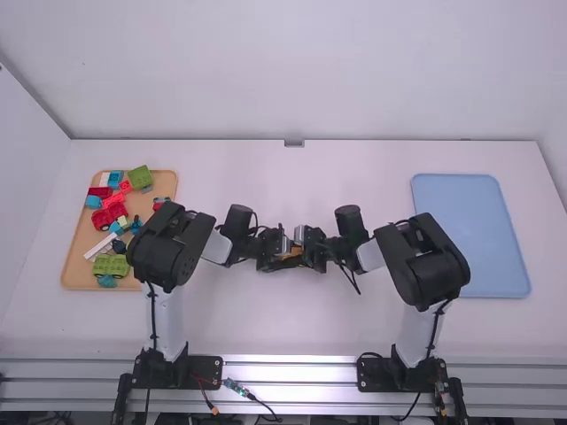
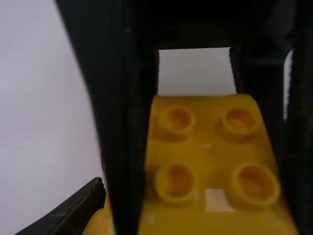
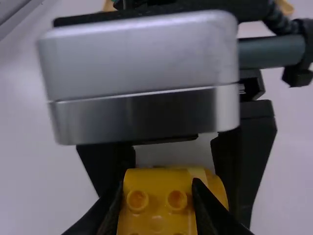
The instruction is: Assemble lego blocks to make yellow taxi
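While btwn jaws, ylw block (image 2: 208, 152), 4 studs (image 2: 176, 185)

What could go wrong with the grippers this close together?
The left gripper and right gripper nearly meet, so a small misstep might make them collide. The yellow block clamped in the right one could twist if pushed. Another yellow piece juts out behind it, so they may be misaligned.
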